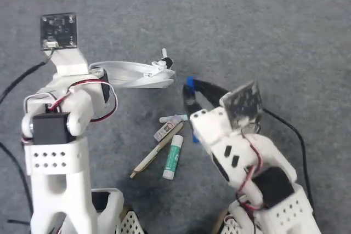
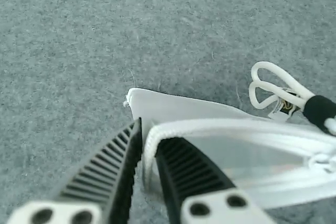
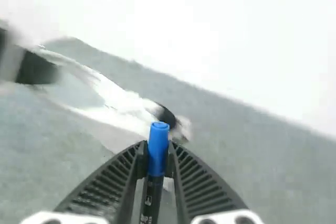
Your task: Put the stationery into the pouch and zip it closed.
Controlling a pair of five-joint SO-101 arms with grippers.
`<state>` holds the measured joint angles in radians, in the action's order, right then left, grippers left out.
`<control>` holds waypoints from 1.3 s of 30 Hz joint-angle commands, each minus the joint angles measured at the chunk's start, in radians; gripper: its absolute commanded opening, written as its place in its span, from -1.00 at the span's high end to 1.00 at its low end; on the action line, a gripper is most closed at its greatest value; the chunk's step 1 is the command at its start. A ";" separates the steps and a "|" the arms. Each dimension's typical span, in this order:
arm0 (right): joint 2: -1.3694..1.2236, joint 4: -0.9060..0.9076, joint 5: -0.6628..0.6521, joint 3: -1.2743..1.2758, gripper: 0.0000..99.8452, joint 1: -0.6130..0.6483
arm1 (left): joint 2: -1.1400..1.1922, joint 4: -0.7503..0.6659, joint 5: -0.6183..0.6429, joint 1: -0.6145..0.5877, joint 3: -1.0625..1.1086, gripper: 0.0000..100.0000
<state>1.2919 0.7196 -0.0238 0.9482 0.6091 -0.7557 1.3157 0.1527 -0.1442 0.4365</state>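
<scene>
A white translucent pouch [image 1: 134,75] is held up off the grey carpet at the upper middle, its mouth facing up. My left gripper [image 2: 147,153] is shut on the pouch's rim [image 2: 220,129]; a white cord loop [image 2: 270,90] and black toggle [image 2: 319,109] hang at its far end. My right gripper [image 3: 157,163] is shut on a blue pen [image 3: 156,153], its blue cap [image 1: 190,84] pointing at the pouch [image 3: 105,103] mouth. On the carpet lie a green-and-white glue stick [image 1: 173,157], a wooden pencil [image 1: 156,150] and a small white eraser-like item [image 1: 166,127].
Grey carpet [image 1: 274,42] covers the table, bare at the back and right. Black cables run at the left edge [image 1: 16,83] and on the right [image 1: 293,132]. The arm bases stand at the front.
</scene>
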 commanded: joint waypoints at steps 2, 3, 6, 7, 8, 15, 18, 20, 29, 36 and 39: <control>0.048 -0.131 -0.078 -0.084 0.99 0.130 | 0.005 0.003 0.015 0.006 -0.062 0.98; 0.048 -0.166 -0.081 -0.084 0.99 0.139 | 0.005 0.003 0.015 0.006 -0.061 0.98; 0.051 -0.283 -0.081 -0.084 0.99 0.148 | 0.005 0.003 0.015 0.006 -0.061 0.98; 0.051 -0.321 -0.080 -0.086 0.99 0.148 | 0.005 0.003 0.015 0.006 -0.061 0.98; 0.050 -0.360 -0.080 -0.089 0.99 0.148 | 0.005 0.003 0.015 0.006 -0.061 0.98; 0.048 -0.590 -0.078 -0.091 0.99 0.148 | 0.005 0.003 0.015 0.008 -0.059 0.98; 0.048 -0.667 -0.078 -0.091 0.99 0.148 | 0.005 0.003 0.015 0.011 -0.058 0.98; 0.048 -0.702 -0.078 -0.091 0.99 0.148 | 0.005 0.002 0.015 0.012 -0.058 0.98; -0.028 -0.826 -0.078 -0.091 0.99 0.156 | 0.006 0.003 0.015 0.014 -0.058 0.98; -0.160 -0.944 -0.084 -0.091 0.99 0.193 | 0.006 0.003 0.015 0.012 -0.054 0.98; -0.206 -0.972 -0.084 -0.091 0.99 0.186 | 0.006 -0.003 0.015 0.014 -0.041 0.98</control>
<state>1.1492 -0.2010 -0.0928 0.9191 0.7871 -0.7557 1.3157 0.1527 -0.1396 0.4365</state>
